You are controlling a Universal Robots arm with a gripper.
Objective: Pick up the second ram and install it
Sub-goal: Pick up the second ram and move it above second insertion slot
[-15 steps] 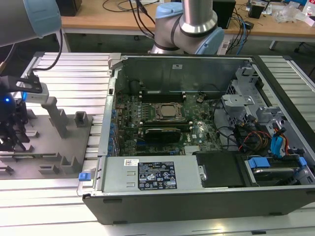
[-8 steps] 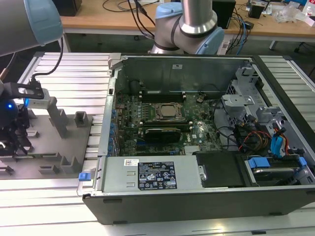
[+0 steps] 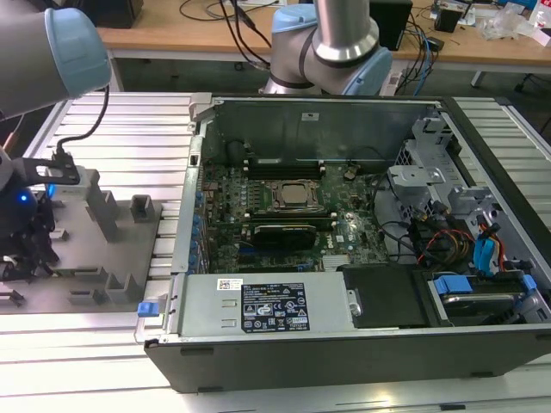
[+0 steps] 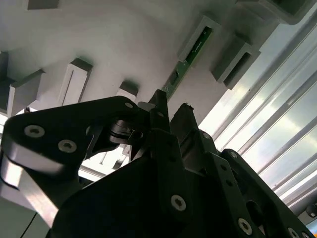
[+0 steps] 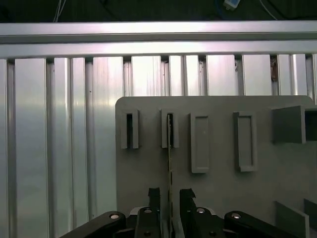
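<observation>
At the exterior view's left, the gripper (image 3: 26, 245) hangs low over the left end of the grey plate (image 3: 95, 258), which lies on the ribbed table (image 3: 129, 129). In the first wrist view the ram (image 5: 170, 148) stands on edge in a plate slot and runs between the fingers (image 5: 154, 196). The jaws are narrowly apart, with a gap on each side of the ram. Right of the plate sits the open case (image 3: 344, 344), its motherboard (image 3: 284, 215) exposed.
</observation>
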